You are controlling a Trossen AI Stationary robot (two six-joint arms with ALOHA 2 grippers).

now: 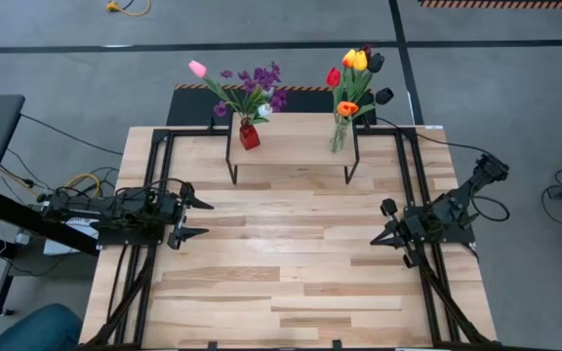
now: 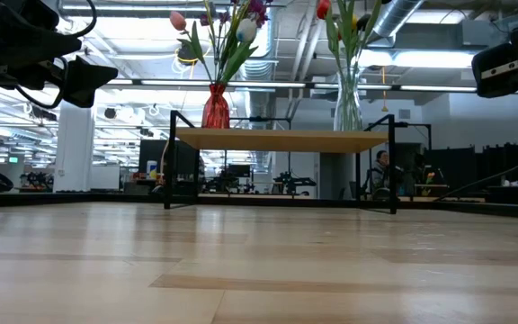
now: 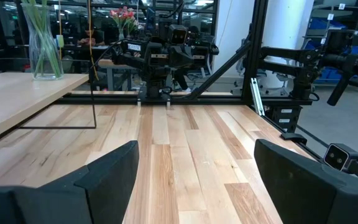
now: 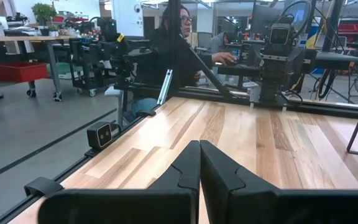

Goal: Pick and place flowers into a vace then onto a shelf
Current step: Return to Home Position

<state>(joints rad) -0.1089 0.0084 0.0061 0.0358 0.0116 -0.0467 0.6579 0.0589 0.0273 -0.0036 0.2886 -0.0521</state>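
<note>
The shelf [image 1: 291, 141], a low riser with a light wood top and thin black legs, stands at the table's far middle. On its left end stands a red vase [image 1: 250, 135] with pink, purple and white flowers [image 1: 252, 88]. On its right end stands a clear glass vase [image 1: 339, 136] with red, yellow, orange and dark flowers [image 1: 357, 78]. Both vases also show in the low view, the red vase [image 2: 216, 106] and the clear vase [image 2: 347, 103]. My left gripper [image 1: 203, 218] is open and empty at the table's left. My right gripper [image 1: 377, 237] is shut and empty at the table's right.
Black frame rails [image 1: 154, 185] run along the table's left and right sides. Bare plank tabletop [image 1: 291, 253] lies between the two arms. A person [image 4: 179, 50] sits beyond the table in the right wrist view.
</note>
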